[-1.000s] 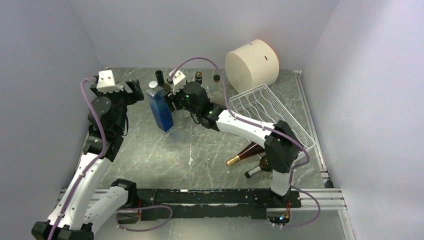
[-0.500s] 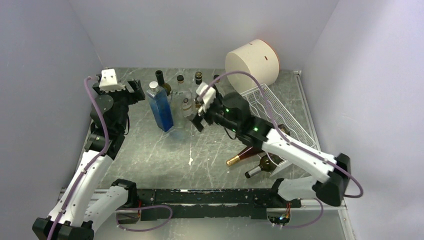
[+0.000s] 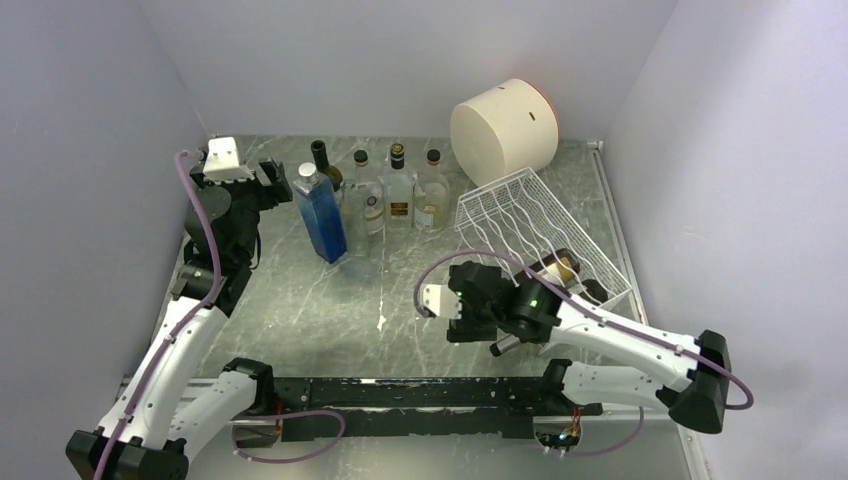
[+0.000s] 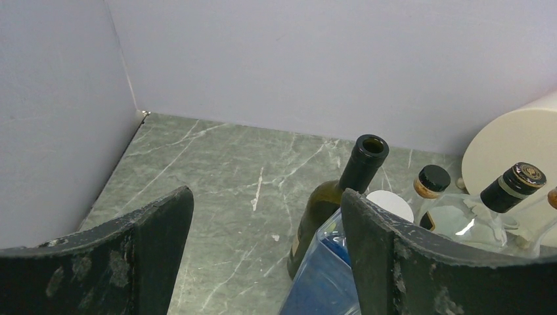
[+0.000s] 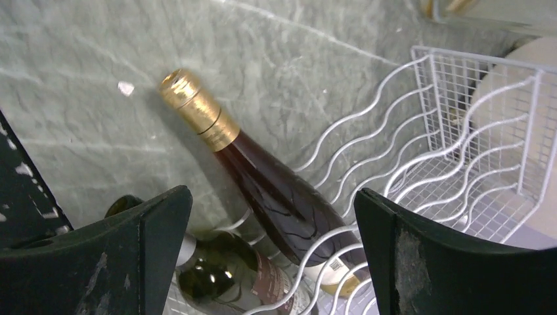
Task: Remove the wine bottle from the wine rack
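Observation:
The white wire wine rack (image 3: 540,222) lies tilted at the right of the table, its wavy tiers (image 5: 420,131) filling the right wrist view. A dark red wine bottle (image 5: 269,187) with a gold foil cap lies under the wires, its neck poking out onto the table. A green bottle (image 5: 226,272) lies beside it; its neck (image 3: 505,346) shows from above. My right gripper (image 5: 272,197) hangs open just above these two bottles, at the rack's near-left end (image 3: 468,308), touching neither. My left gripper (image 3: 270,180) stands open by a blue bottle (image 3: 322,215), nothing between its fingers (image 4: 164,223).
A dark green bottle (image 3: 322,160) and at least four clear bottles (image 3: 398,188) stand in a group at the back, behind the blue one. A big cream cylinder (image 3: 503,125) lies at the back right, behind the rack. Walls close in on both sides.
My right arm swung from the standing bottles at the back to the near end of the rack, and its jaws opened wide. The left arm barely moved.

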{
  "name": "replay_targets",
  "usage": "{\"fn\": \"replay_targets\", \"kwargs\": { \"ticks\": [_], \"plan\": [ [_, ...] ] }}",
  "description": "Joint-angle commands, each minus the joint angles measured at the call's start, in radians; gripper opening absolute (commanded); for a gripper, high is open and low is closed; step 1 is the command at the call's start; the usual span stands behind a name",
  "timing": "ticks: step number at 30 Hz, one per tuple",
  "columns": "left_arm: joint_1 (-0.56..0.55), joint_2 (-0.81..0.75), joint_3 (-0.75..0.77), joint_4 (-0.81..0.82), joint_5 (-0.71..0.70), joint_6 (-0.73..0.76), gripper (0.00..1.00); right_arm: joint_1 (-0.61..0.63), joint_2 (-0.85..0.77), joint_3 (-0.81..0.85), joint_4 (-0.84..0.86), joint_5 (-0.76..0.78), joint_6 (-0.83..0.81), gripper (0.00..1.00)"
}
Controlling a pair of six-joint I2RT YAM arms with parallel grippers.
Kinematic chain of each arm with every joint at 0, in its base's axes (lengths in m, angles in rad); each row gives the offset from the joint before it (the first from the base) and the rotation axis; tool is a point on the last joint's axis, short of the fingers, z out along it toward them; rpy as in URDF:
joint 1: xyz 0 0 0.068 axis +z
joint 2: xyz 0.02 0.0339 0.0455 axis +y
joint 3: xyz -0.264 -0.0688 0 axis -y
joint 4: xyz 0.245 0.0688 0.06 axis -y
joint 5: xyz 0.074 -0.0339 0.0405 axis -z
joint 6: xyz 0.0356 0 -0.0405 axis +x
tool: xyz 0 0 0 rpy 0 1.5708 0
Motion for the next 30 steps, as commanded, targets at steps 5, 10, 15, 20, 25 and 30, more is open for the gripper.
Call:
{"fn": "replay_targets", "kwargs": {
  "ticks": [5, 10, 15, 20, 25, 30],
  "plan": [
    [-0.001, -0.024, 0.04, 0.005, 0.007, -0.007, 0.87, 0.051, 0.16, -0.031, -0.014, 0.062, -0.154, 0.99],
    [-0.001, -0.043, 0.037, 0.008, -0.003, -0.005, 0.87, 0.051, 0.274, -0.025, -0.024, 0.059, -0.186, 0.94],
    [-0.001, -0.052, 0.041, 0.005, 0.008, -0.013, 0.87, 0.051, 0.368, -0.026, -0.017, 0.082, -0.201, 0.85],
    [-0.001, -0.058, 0.039, 0.005, 0.009, -0.017, 0.88, 0.05, 0.461, -0.042, -0.004, 0.113, -0.196, 0.78],
    [-0.001, -0.068, 0.042, 0.001, 0.016, -0.024, 0.87, 0.051, 0.515, -0.047, 0.011, 0.156, -0.209, 0.73],
    [-0.001, -0.079, 0.042, 0.002, 0.016, -0.026, 0.88, 0.048, 0.587, -0.052, 0.012, 0.186, -0.215, 0.71]
  ]
}}
